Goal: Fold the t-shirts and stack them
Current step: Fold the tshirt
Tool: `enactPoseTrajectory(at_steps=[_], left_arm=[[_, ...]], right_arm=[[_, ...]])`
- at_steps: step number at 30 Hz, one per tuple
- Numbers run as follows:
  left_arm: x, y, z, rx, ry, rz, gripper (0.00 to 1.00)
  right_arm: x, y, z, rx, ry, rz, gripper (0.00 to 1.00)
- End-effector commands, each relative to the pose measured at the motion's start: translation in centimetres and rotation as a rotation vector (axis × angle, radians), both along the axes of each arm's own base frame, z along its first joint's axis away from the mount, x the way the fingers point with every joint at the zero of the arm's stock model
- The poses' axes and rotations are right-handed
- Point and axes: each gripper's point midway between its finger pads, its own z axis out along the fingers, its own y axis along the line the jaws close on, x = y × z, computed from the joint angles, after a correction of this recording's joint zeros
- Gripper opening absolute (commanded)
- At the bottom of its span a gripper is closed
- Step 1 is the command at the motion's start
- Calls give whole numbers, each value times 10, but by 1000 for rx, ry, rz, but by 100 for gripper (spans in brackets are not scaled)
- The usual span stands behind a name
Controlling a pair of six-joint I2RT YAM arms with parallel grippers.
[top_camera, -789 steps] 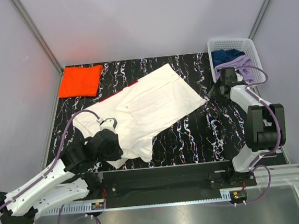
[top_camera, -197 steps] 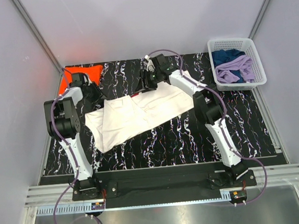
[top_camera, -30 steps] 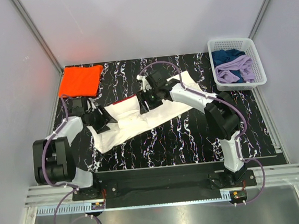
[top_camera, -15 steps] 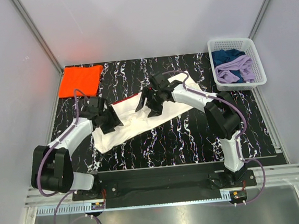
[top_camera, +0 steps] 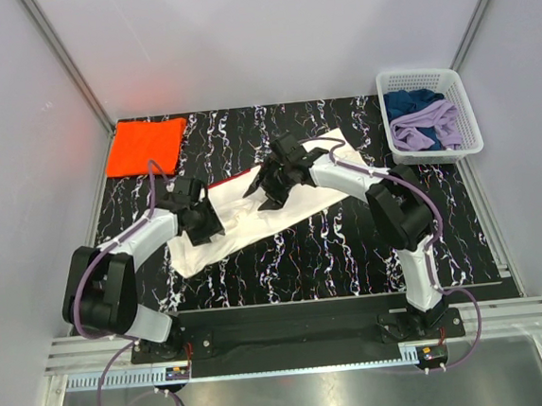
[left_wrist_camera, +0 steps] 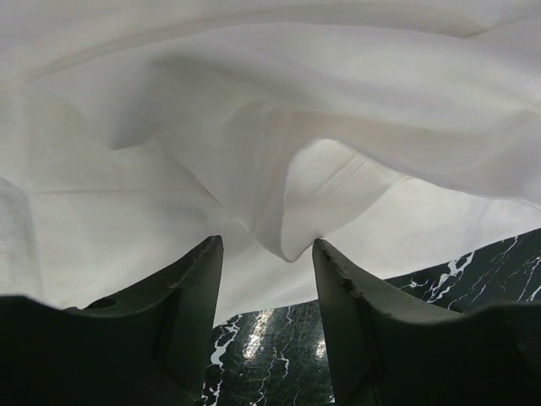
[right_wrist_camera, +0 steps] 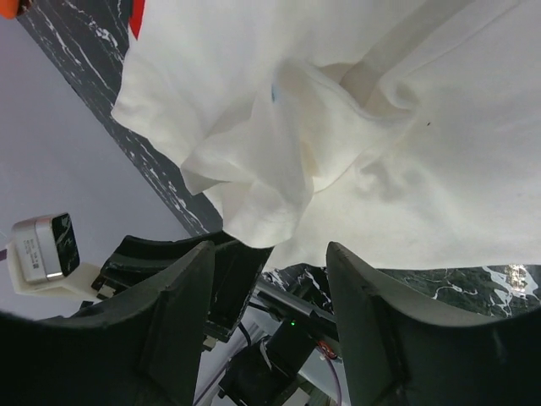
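White, soft and rumpled, the large white t-shirt (top_camera: pixel 318 194) with a sliver of red at its collar lies across the middle of the black marbled table (top_camera: pixel 351 253). It forms a long slanted band, the near-left end bunched and the far-right end flatter. It reads as only part-folded: the sides appear brought in, but there is no tidy rectangle, and loose ridges show in both wrist views.

The left gripper (left_wrist_camera: pixel 266 245) sits low over the band's left part. Its dark fingers (left_wrist_camera: pixel 190 296) are spread with a hanging lip of cloth between them, not pinched (the lip touches neither finger, as far as I can tell). The right gripper (right_wrist_camera: pixel 270 249) hovers at the band's upper middle, fingers (right_wrist_camera: pixel 182 296) likewise apart, with a bunched fold just beyond them and nothing clamped.

Well apart, in the far-left corner, the plain bright orange t-shirt (top_camera: pixel 145 146) lies as a neat flat rectangle, so that one looks done. What is left, by my judgement, is to finish folding the white one and then stack the two. A white plastic basket (top_camera: pixel 417 74) at the far right holds blue and purple garments (top_camera: pixel 425 118), which may be waiting too.
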Motion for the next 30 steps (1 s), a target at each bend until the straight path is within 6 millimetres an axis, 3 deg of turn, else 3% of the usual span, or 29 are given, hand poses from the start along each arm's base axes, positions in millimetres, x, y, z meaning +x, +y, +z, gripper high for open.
enactPoseTrajectory(at_steps=[1,8,15,19,25,30], left_arm=[[25,-4,15,6,-80,0,50],[32,-13,17,-20,-97,-25,40],[31,-13,18,-24,-88,-32,23],[30,-8,23,9,-80,-46,4],[33,10,54,120,-126,-86,0],[38,23,81,214,-152,-142,0]], right_arm=[[9,8,-4,26,15,-26,62],[11,8,-13,-1,22,-20,56],[15,14,-18,7,31,-5,49],[17,19,-13,24,30,9,37],[26,26,-2,44,8,30,15],[39,24,-1,56,0,89,9]])
